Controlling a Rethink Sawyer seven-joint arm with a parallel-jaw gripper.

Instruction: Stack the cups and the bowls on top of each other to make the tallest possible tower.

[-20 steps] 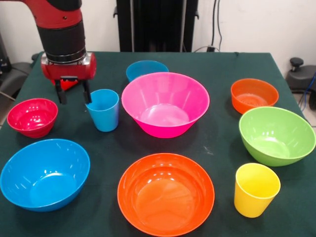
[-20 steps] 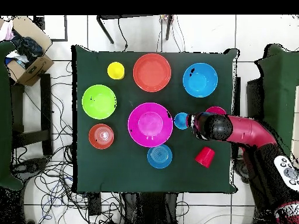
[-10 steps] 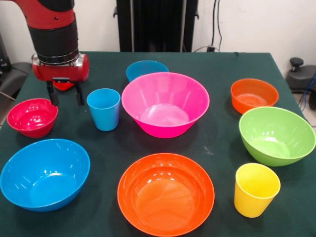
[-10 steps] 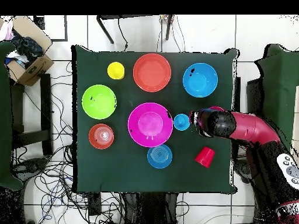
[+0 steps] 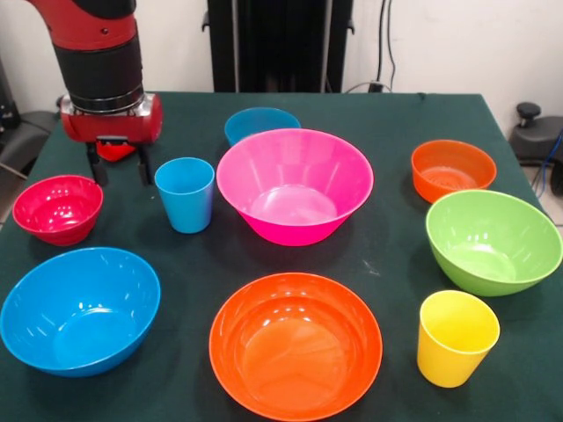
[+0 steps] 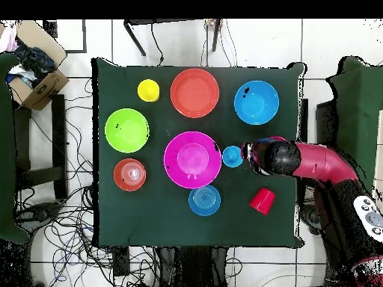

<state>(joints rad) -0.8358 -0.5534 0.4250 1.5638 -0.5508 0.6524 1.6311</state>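
Observation:
My gripper (image 5: 116, 167) hangs open and empty over the table, between the small red bowl (image 5: 58, 207) and the upright light blue cup (image 5: 186, 194), touching neither. The large pink bowl (image 5: 295, 185) stands empty mid-table with nothing stacked in it. Around it stand the small blue bowl (image 5: 261, 123), small orange bowl (image 5: 453, 169), green bowl (image 5: 493, 239), large orange bowl (image 5: 296, 345), large blue bowl (image 5: 79, 308) and yellow cup (image 5: 456, 338). The red cup (image 6: 262, 200) shows in the overhead view; in the front view my gripper mostly hides it.
The black pedestal (image 5: 277, 44) stands behind the table's far edge. In the overhead view my arm (image 6: 314, 166) reaches in over the table's right edge. A cardboard box (image 6: 34, 63) and cables lie on the floor to the left.
My gripper has moved from the light blue cup's rim toward the small red bowl. The cup stays upright in place. No bowl or cup has moved.

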